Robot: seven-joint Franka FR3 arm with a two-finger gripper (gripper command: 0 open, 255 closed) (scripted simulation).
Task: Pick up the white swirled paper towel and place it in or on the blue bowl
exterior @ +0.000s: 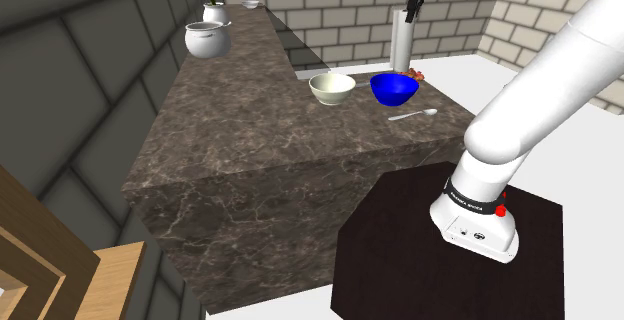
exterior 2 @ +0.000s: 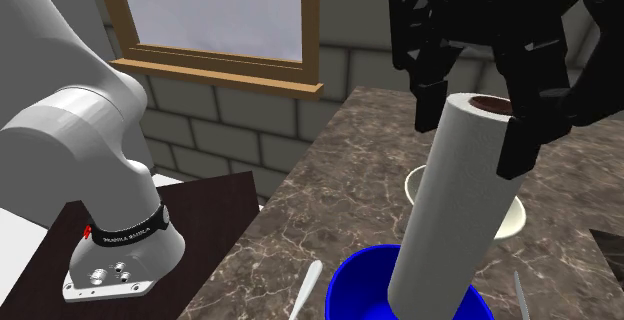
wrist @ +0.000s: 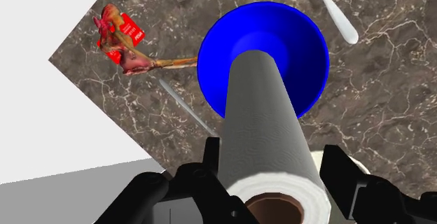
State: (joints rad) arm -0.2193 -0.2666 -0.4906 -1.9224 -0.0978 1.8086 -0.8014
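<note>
The hand (exterior 2: 472, 140) grips the top of the paper towel roll (exterior 2: 450, 218), whose lower end is still in the air above the blue bowl (exterior 2: 352, 280) on the table (exterior 2: 330, 183). Only lowering and release appear to remain.

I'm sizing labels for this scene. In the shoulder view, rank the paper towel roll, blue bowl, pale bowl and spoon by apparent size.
1. paper towel roll, tallest, though slim.
2. blue bowl and pale bowl: look alike, not ranked.
3. spoon, smallest.
</note>
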